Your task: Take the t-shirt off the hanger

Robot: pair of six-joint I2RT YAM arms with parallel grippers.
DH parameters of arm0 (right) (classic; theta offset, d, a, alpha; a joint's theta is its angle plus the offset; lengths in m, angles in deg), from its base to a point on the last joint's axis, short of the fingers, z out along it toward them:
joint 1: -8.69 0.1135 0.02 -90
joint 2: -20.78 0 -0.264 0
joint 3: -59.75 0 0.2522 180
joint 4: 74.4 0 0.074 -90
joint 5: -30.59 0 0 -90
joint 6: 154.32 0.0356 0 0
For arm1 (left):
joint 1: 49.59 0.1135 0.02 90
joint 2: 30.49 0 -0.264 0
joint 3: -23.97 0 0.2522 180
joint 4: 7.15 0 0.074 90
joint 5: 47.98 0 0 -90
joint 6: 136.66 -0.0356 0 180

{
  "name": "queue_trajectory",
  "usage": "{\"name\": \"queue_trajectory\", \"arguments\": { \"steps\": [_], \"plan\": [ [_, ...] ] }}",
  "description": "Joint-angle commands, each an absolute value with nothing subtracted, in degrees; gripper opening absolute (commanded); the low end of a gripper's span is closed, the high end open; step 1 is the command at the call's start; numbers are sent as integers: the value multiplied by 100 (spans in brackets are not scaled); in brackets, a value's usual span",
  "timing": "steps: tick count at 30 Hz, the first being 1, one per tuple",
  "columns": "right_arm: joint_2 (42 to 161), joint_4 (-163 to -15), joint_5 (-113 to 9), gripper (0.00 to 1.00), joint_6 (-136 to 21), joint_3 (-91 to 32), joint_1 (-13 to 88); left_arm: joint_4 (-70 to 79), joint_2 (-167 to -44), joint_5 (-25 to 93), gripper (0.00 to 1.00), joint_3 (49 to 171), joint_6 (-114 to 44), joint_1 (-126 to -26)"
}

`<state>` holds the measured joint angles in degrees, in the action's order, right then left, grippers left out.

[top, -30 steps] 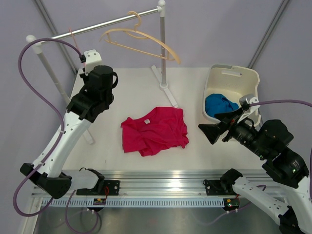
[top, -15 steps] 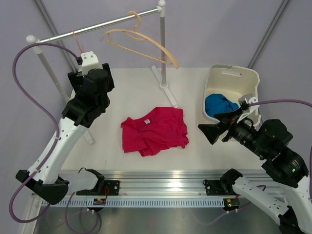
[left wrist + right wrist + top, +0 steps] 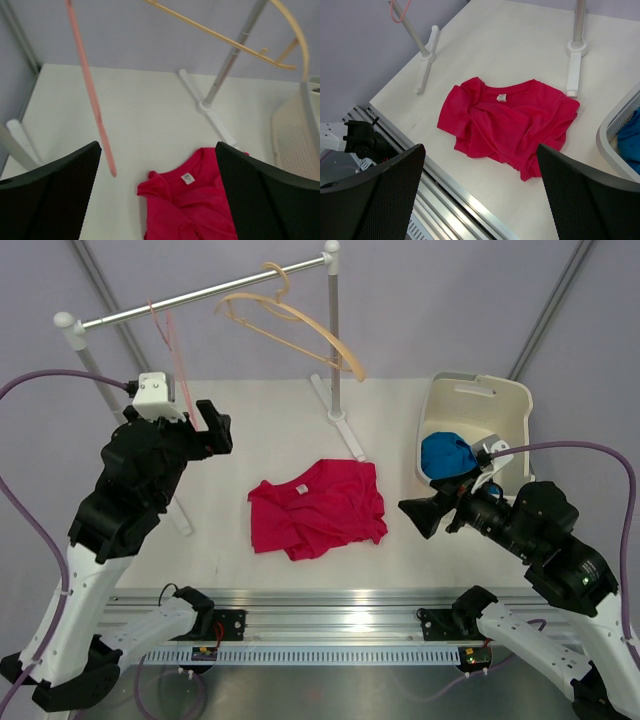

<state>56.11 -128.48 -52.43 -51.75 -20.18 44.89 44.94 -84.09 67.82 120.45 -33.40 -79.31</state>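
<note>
At the upper left of the top view, a pink hanger (image 3: 172, 335) hangs on the rail (image 3: 200, 292). Just below it the left gripper (image 3: 212, 428) is raised above the table (image 3: 260, 430), its fingers wide apart with the end of the pink hanger between them. At upper centre a wooden hanger (image 3: 300, 325) hangs bare and tilted on the rail. The t-shirt (image 3: 318, 508) lies crumpled on the table at centre, off both hangers. To its right the right gripper (image 3: 418, 515) points toward it, fingers spread, holding nothing. At far right the basket (image 3: 478, 400) holds a blue cloth (image 3: 448, 453).
</note>
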Motion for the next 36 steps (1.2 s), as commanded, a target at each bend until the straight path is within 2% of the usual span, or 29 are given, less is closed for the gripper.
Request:
{"name": "queue_trajectory", "arguments": {
  "steps": [1,4,8,13,15,18,25,36],
  "plan": [
    [5655,-12667,-5080,100,-5193,-1861,4455,4563,-8313,5127,99,11824,-3172,-7939],
    [5682,-12561,-5106,99,-5176,-1703,4455,4625,-8515,4809,99,11658,-3128,-8341],
    [5699,-12473,-5124,99,-5141,-1553,4455,4616,-8902,5474,99,11482,-3154,-9141],
    [5559,-12464,-5264,100,-5123,-1457,4455,4293,-9526,5740,99,11043,-3023,-9792],
    [5392,-12473,-5326,99,-5123,-1448,4455,3854,-9823,5679,99,10377,-2917,-9828],
    [5260,-12499,-5466,99,-5132,-1456,4455,3483,-10342,5644,99,10129,-2864,-9828],
    [5049,-12631,-5634,99,-5176,-1422,4446,3070,-12240,5591,99,10347,-2829,-9828],
    [4961,-12561,-5572,100,-5141,-1386,4455,2823,-13604,5591,98,10453,-2548,-9855]
  ]
}}
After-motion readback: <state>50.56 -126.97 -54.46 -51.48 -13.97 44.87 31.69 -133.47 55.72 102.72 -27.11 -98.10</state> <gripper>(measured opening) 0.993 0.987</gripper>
